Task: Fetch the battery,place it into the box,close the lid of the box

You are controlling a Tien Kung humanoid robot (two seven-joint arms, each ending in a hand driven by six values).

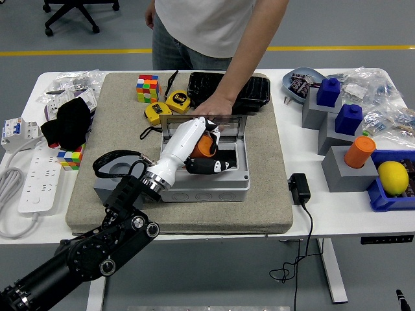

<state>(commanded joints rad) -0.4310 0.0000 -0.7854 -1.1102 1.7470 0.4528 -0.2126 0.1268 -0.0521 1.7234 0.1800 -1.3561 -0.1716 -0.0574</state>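
- The left hand (pixel 194 148), white with black fingers (pixel 211 167), reaches into the open grey box (pixel 206 184) on a grey mat (pixel 259 201).
- Its fingers curl around an orange battery (pixel 206 147), held inside the box's opening.
- A person's hand (pixel 211 107) rests on the raised lid (pixel 224 118) at the box's far edge.
- The mat lies on a white counter (pixel 337 214).

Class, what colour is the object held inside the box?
Orange, seen in the head view.
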